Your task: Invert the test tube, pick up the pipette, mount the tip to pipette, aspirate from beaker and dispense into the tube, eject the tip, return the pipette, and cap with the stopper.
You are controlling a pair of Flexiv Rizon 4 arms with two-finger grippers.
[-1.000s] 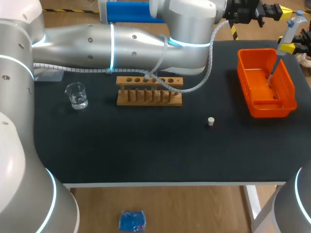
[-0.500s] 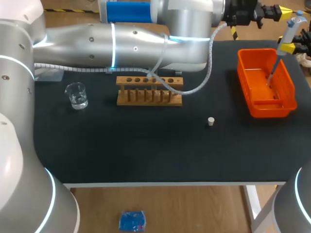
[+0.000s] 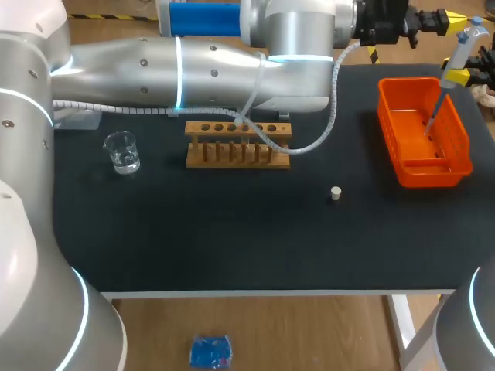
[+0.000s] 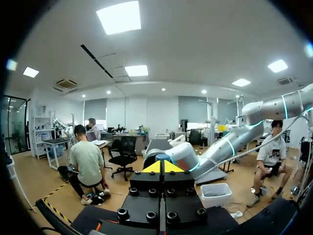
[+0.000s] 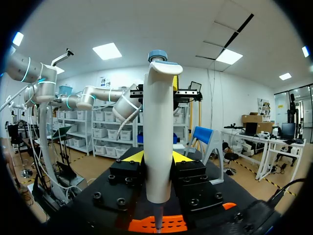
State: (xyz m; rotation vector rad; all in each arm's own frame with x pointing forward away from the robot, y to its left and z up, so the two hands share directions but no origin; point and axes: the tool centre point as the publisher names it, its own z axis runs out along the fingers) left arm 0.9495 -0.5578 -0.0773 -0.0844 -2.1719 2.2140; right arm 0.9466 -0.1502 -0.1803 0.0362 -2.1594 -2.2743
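White stopper (image 3: pixel 336 193) lies loose mid-desk (image 3: pixel 232 247); behind it stands the wooden rack (image 3: pixel 237 144), with the glass beaker (image 3: pixel 122 152) off to its left. Right end effector (image 5: pixel 156 157) is clamped on the pipette (image 5: pixel 157 122), whose thin lower end points down into the orange basket (image 3: pixel 433 166) at far right. Left end effector (image 4: pixel 161 167) is at the desk's far edge, fingers pressed together.

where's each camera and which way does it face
Head view: above and behind, looking down on the table; left arm and right arm show.
Left wrist view: on the left wrist, facing outward; left gripper shows, shut.
Right wrist view: on the right wrist, facing outward; right gripper shut on the pipette above the orange basket.
Shared: pipette and orange basket, head and right wrist views.
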